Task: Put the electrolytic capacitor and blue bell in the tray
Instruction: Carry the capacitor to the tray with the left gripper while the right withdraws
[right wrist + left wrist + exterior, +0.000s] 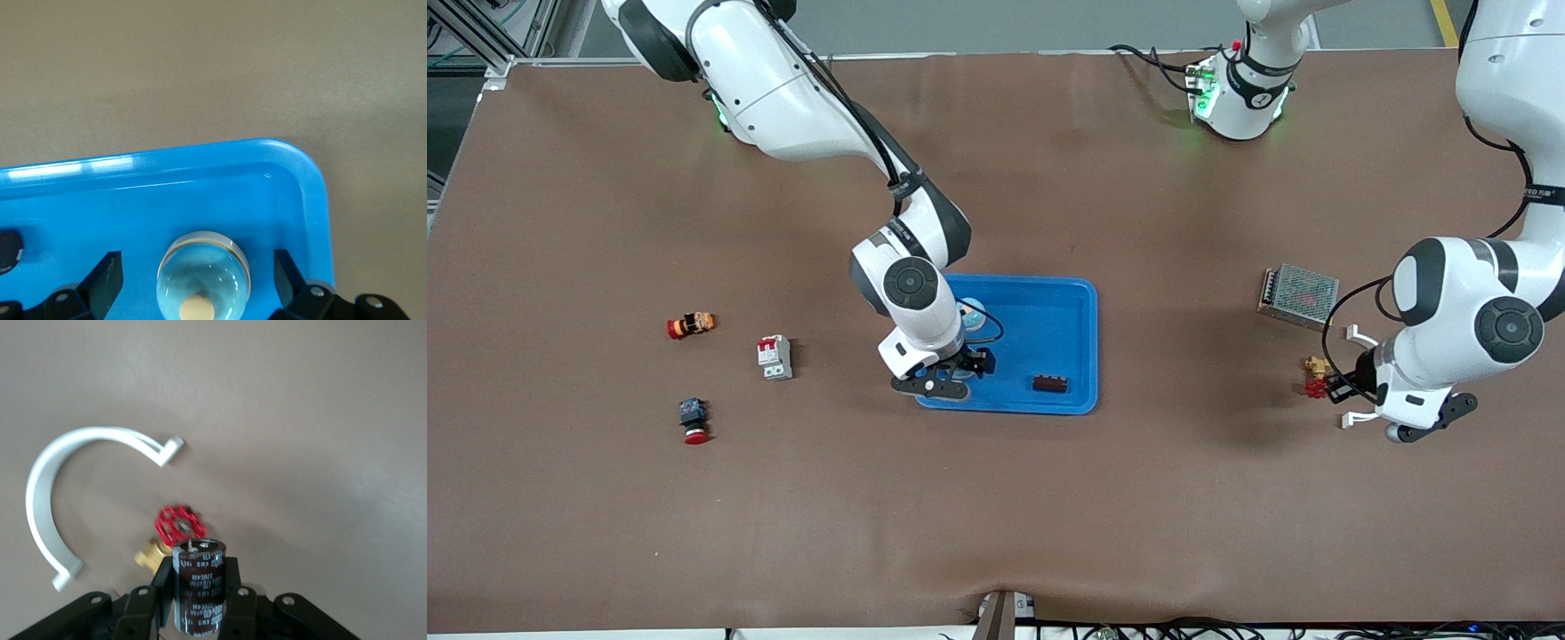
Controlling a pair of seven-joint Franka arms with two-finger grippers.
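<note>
Blue bell sits in the tray, at nine o'clock, between the right end effector's released fingers. The left end effector grasps the electrolytic capacitor over the tabletop.

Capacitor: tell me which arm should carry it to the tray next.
Left. Its hand is already shut on the capacitor, off the tray. The right hand stands open over the blue bell in the tray.

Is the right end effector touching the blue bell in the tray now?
Apart. The right wrist view shows the right end effector open, with blue tray floor visible between each finger and the blue bell.
</note>
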